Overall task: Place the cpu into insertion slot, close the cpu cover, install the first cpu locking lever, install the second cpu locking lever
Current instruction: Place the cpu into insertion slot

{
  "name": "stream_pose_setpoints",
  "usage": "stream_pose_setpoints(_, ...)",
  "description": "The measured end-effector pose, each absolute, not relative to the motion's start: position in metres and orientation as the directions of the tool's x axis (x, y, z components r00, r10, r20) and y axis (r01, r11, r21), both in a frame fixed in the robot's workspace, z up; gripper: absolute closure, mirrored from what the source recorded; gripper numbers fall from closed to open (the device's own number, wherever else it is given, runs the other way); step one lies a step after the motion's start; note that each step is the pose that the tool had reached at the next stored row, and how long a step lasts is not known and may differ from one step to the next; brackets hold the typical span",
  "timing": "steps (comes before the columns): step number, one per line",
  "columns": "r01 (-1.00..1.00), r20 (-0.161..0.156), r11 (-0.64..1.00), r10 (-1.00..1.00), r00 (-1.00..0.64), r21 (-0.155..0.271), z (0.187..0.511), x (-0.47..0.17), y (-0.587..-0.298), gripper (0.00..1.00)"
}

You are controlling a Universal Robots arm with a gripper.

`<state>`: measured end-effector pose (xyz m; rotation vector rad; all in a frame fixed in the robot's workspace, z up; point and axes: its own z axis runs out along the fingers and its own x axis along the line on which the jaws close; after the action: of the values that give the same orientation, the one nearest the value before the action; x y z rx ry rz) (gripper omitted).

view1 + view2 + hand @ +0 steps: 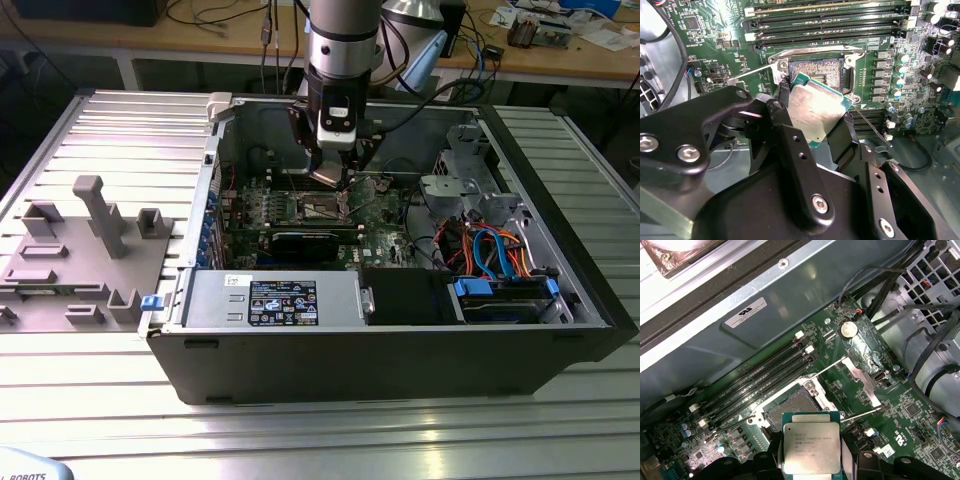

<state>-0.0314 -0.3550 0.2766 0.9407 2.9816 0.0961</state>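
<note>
Black jaws clamped on the cpu (pixel 815 112), holding it tilted above the insertion slot (pixel 812 69)

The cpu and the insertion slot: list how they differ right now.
The cpu is gripped by the tool above the board; the insertion slot sits in the board, empty. The cpu has a silver-grey metal top; the insertion slot has a dark centre inside a silvery rim. Both are square.
</note>
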Motion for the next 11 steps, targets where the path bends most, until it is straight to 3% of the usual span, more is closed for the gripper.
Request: stream_pose_setpoints(11, 0.584, 0.005, 0.809, 0.585, -0.811, 0.063, 0.2763, -0.0314, -0.355, 0.45)
